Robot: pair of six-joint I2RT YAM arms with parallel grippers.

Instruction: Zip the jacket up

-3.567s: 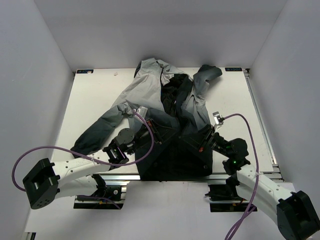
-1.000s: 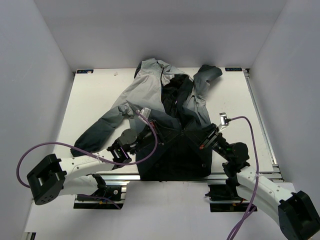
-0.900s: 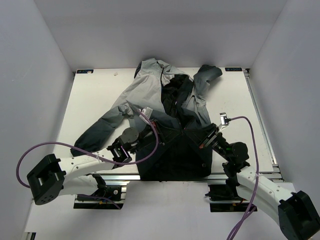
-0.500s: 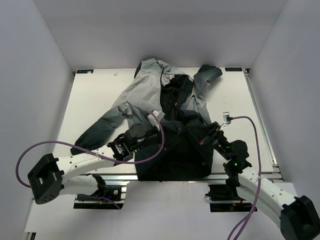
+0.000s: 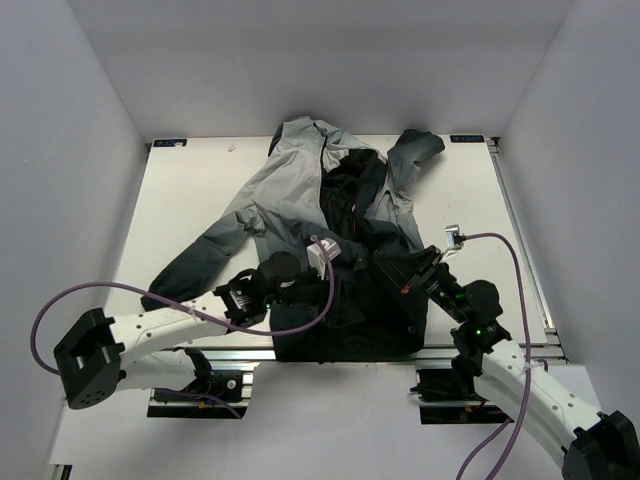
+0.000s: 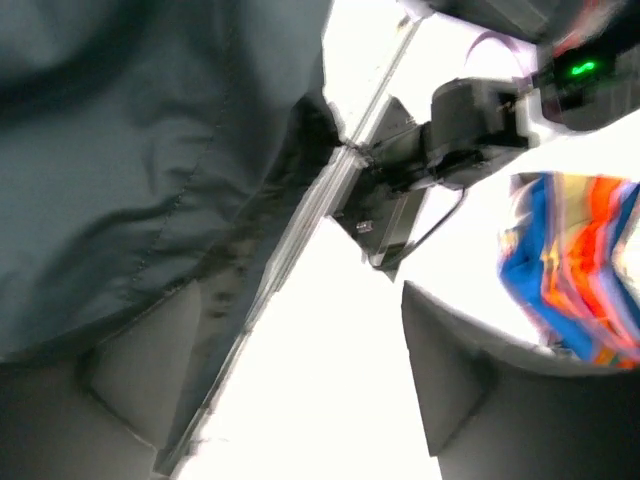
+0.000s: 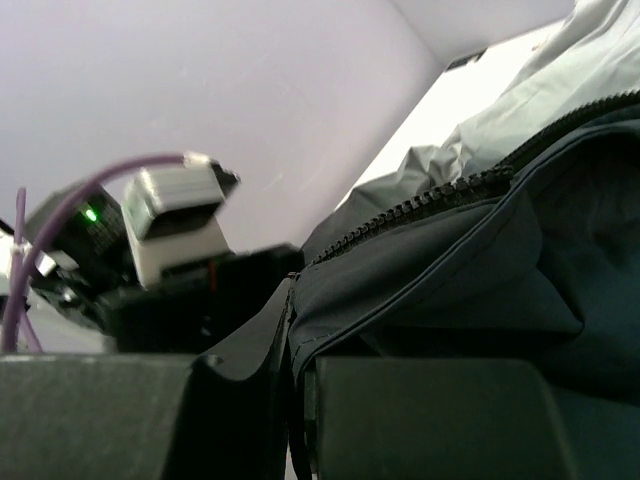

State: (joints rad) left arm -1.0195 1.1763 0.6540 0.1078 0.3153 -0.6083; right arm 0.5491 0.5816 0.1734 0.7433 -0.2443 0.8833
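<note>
Gathering front edges near hem: jacket (image 5: 290, 190) lies open on desk (image 5: 180, 200), hood far, dark hem at near edge between arms. Right end effector (image 7: 297, 405) clamped on one front edge beside zipper teeth (image 7: 420, 205), holding it raised off cloth beneath. Left end effector (image 6: 290, 400) fingers apart, jacket cloth lying beyond them, not pinched. Judgement: both meet at centre to line up zipper ends; zipping not yet begun.
</note>
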